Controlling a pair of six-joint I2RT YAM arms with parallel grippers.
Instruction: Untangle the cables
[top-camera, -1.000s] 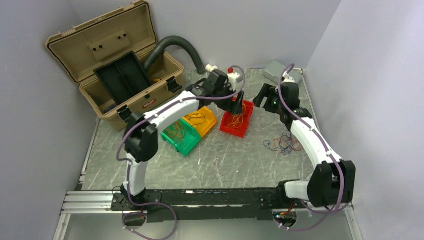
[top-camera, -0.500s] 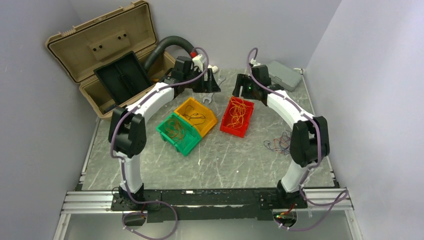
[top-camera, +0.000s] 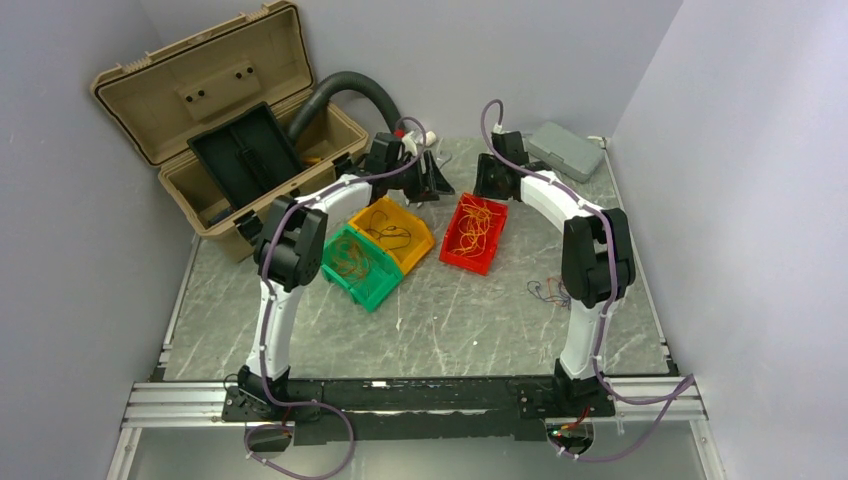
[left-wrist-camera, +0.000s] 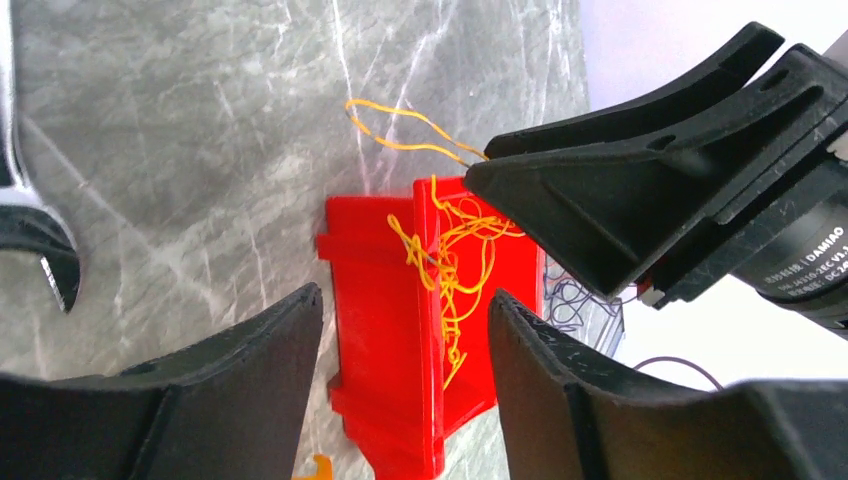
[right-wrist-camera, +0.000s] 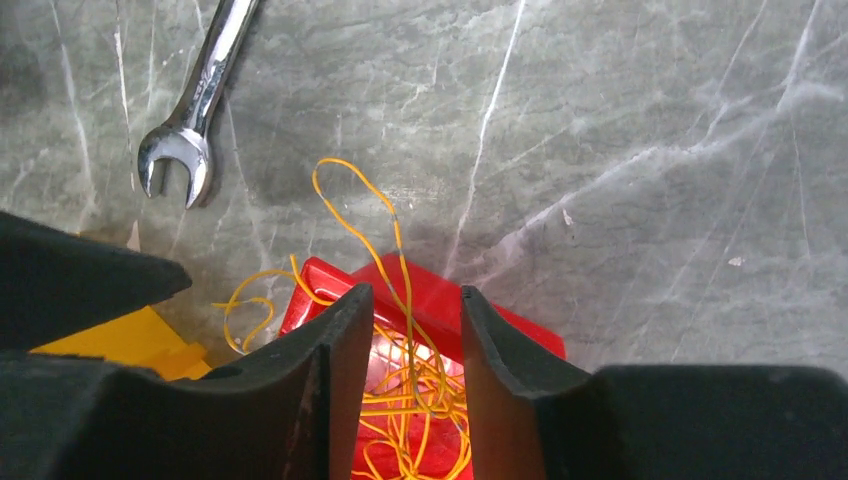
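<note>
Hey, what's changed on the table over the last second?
The left end effector backed off the red bin toward the toolbox. The right end effector swung left to the bin's far end, a yellow wire loop now between its open jaws. The green bin and yellow bin stayed put.

The cables (top-camera: 473, 228) are thin wires: a yellow-orange tangle fills the red bin (top-camera: 478, 265), one loop reaching out over its rim; a dark bunch (top-camera: 550, 292) lies loose on the bench (top-camera: 450, 320).

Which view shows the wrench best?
The right wrist view: the wrench shows its open end and much of its handle. The left wrist view catches only the open end; in the top view only its ends can be made out.
</note>
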